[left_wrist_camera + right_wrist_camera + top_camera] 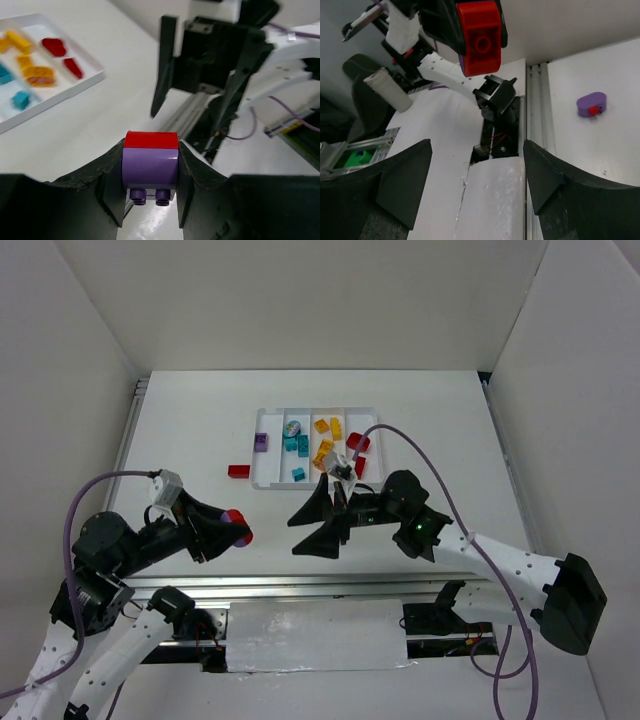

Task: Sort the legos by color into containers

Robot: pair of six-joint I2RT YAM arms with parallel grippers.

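Clamping one purple-and-red brick [150, 155], left gripper [150, 180], right gripper [292, 538] spread empty, one red brick [238, 471] outside tray [254, 450] (four compartments).

Your top external camera sits above and behind the arm bases. It looks down and forward over the whole surface [200, 420], with the tray [262, 468] small at mid-frame. Your left wrist camera rides close behind the left end effector [150, 170] and faces low across the surface toward the right end effector [185, 125], with the tray's corner at its upper left. Your right wrist camera looks back the opposite way. The two wrist views face each other, and all three share the red-and-purple brick [150, 160].
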